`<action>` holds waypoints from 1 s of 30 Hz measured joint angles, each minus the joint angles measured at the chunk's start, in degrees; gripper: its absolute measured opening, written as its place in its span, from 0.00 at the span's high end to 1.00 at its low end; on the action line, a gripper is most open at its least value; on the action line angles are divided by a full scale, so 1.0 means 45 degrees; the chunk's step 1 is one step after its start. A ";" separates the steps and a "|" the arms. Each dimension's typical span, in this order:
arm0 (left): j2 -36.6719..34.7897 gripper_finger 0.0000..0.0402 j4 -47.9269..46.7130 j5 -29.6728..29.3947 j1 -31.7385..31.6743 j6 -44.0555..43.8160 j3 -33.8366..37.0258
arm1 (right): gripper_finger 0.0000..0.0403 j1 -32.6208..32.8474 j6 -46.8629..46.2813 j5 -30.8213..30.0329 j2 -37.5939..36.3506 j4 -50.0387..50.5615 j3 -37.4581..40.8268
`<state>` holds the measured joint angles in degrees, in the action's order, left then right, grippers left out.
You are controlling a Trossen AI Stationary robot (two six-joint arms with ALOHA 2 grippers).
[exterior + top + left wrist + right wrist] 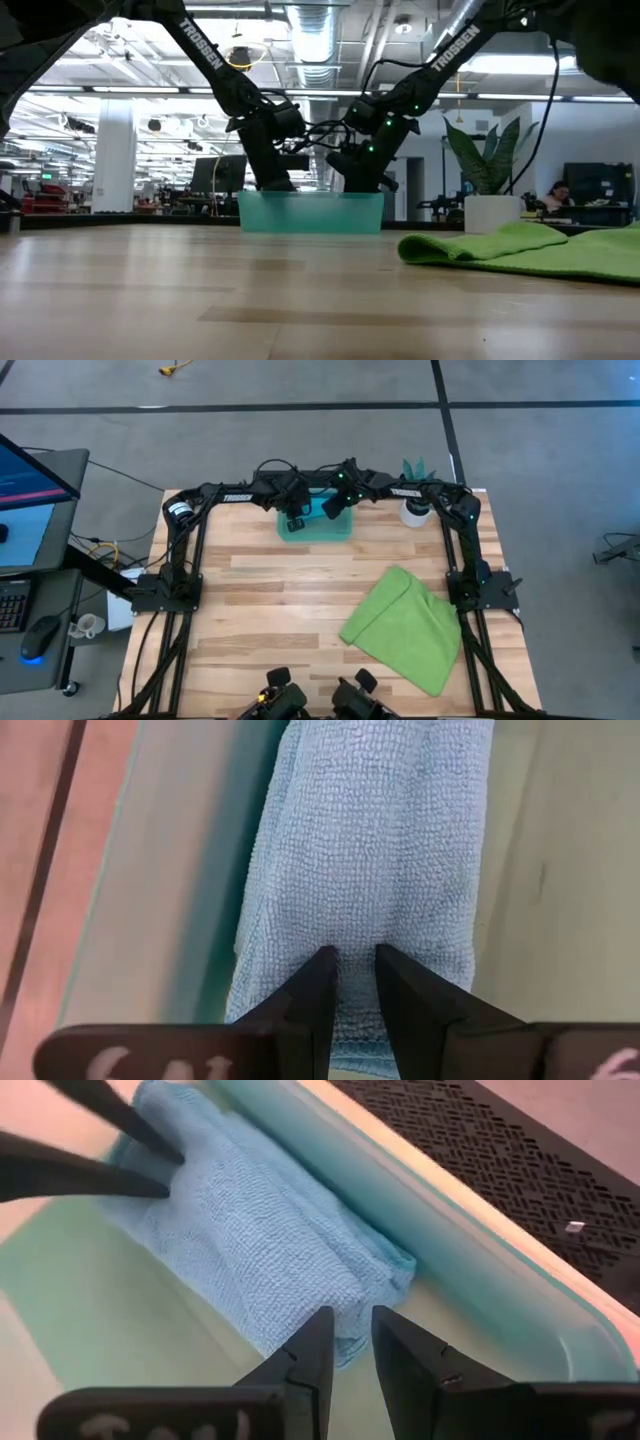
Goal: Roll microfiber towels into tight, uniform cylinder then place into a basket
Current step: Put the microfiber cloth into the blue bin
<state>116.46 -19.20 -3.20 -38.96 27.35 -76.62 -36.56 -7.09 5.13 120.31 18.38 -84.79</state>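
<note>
Both arms lower the rolled sky-blue microfiber towel (370,850) into the translucent teal plastic basket (315,532) at the surface's far edge, left fingers (320,990) and right fingers (318,1345) each pinching an end. Next they must let go, then fetch the lime-green towel (405,625).

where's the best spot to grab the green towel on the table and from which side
Probably the raised folded edge of the green towel, the side facing the table's middle, where the low view shows a thick lip. Come from above, over open wood; the right arm's base crowds its far side. Both grippers, left and right, are at the blue towel in the basket.
</note>
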 joint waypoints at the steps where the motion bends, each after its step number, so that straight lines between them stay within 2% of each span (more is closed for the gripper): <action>1: 0.0000 0.82 0.0027 0.0026 0.0000 0.0000 0.0000 | 0.76 0.0000 0.0114 0.0183 -0.0056 0.0009 0.0002; 7: -0.0016 0.82 0.0185 0.0077 0.0005 0.0000 -0.0021 | 0.76 0.0210 0.0585 0.0900 -0.0627 -0.0454 -0.0003; 13: -0.0019 0.82 0.0141 0.0078 0.0005 -0.0010 -0.0019 | 0.76 0.0474 0.0913 0.1367 -0.0218 -0.0670 -0.0065; 15: -0.0019 0.82 0.0115 0.0082 0.0005 -0.0012 -0.0019 | 0.76 0.0424 0.0826 0.1323 -0.0104 -0.0087 0.0028; 30: -0.0039 0.82 0.0017 0.0229 0.0010 -0.0093 -0.0123 | 0.76 -0.0063 0.0237 0.0703 0.0199 0.0066 -0.0019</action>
<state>116.29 -19.12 -2.18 -38.92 26.94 -77.17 -36.84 -6.02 8.29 121.21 18.68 -84.88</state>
